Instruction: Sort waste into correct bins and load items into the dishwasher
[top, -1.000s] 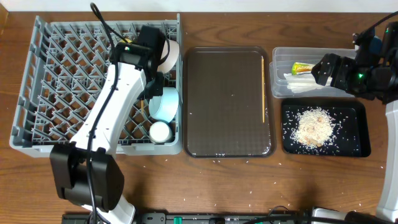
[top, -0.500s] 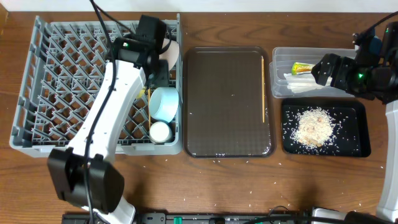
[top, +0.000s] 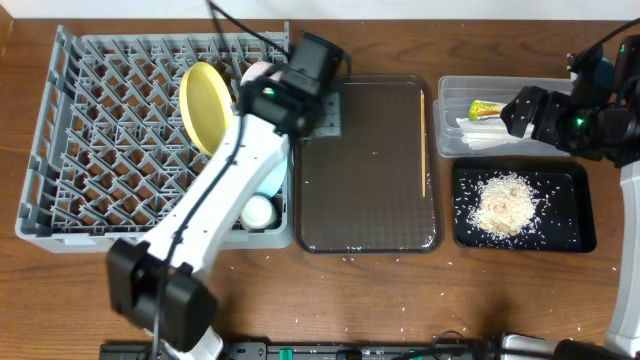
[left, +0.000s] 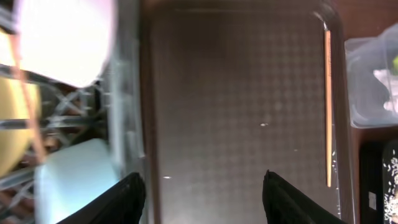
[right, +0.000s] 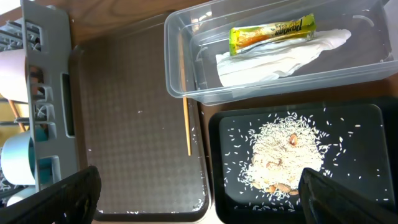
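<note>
The yellow plate (top: 203, 105) stands on edge among the pegs of the grey dishwasher rack (top: 100, 130). The light blue bowl (top: 270, 182) (left: 74, 180), white cup (top: 257, 212) and white bowl (left: 65, 37) sit along the rack's right side. My left gripper (top: 325, 118) (left: 202, 193) hangs open and empty over the brown tray's left edge. One chopstick (top: 424, 140) (left: 328, 106) (right: 185, 112) lies at that tray's right rim. The clear tub (top: 450, 90) (right: 180, 62) holds the wrapper (top: 486, 108) (right: 272, 31) and white paper (right: 273, 59). My right gripper (top: 518, 114) (right: 198, 186) hovers open above the tub. Rice (top: 503, 205) (right: 283, 155) is piled in the black tray (top: 580, 200).
The brown serving tray (top: 365, 160) lies between the rack and the bins. Stray rice grains (top: 350, 258) dot the tray near its front edge. My left arm crosses the rack's right columns and hides part of the bowls.
My left arm swung right from the rack to the brown tray's left edge and its jaws opened. The yellow plate now stands free in the rack. The right arm is unchanged.
</note>
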